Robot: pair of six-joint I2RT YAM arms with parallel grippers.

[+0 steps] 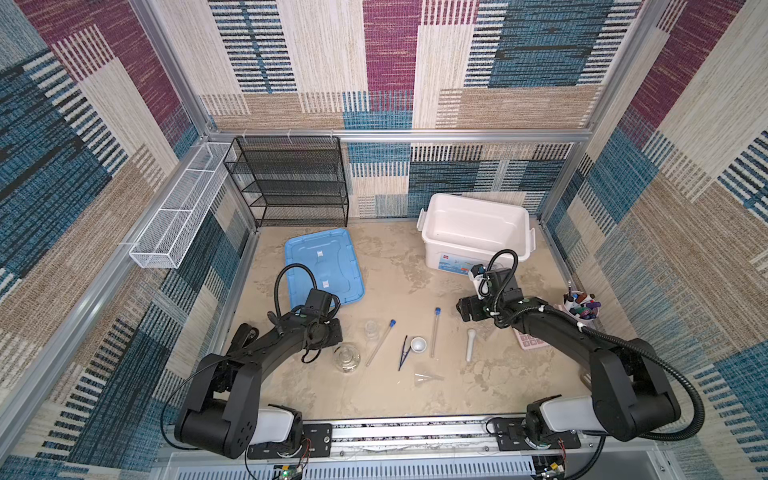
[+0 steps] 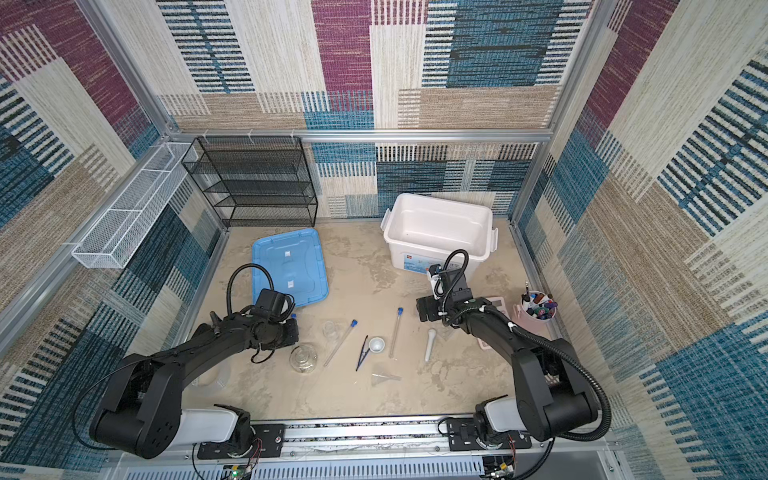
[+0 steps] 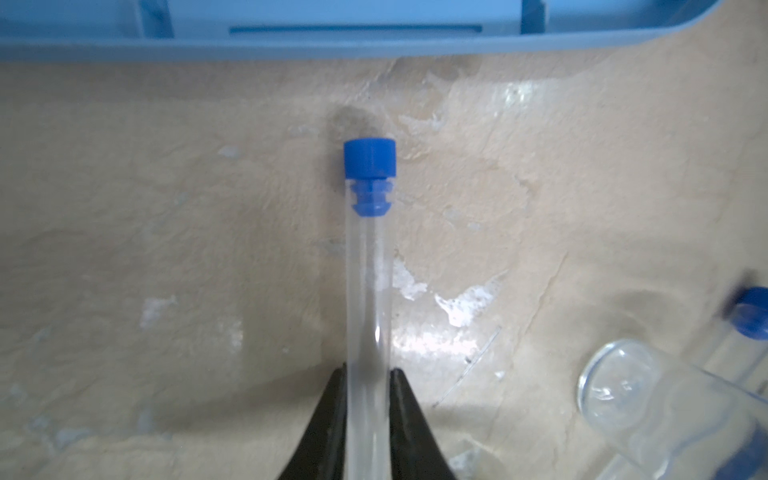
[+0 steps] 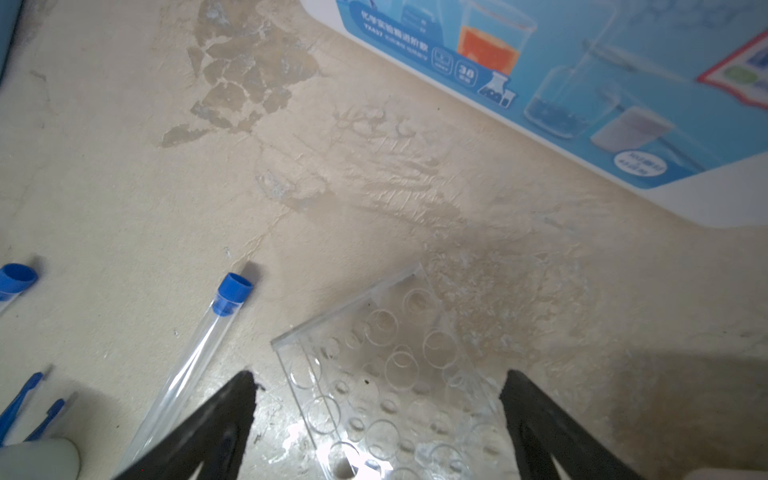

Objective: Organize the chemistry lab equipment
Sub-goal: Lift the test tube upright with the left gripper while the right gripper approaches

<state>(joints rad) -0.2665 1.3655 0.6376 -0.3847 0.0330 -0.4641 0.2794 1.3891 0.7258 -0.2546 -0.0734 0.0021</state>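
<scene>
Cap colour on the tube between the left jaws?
Blue cap on the tube; clearest in the left wrist view.

The white bin (image 4: 731, 208) at the far right of the tabletop (image 4: 291, 216) has a blue printed label (image 4: 582, 95) on its near wall. The number 38 stands there in a rounded frame, beside white Chinese characters too blurred to read. In both top views a small red tag (image 1: 446, 257) on the label is too small to read

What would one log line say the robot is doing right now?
left gripper: shut on test tube | right gripper: open, astride clear rack | stage: grasping
</scene>
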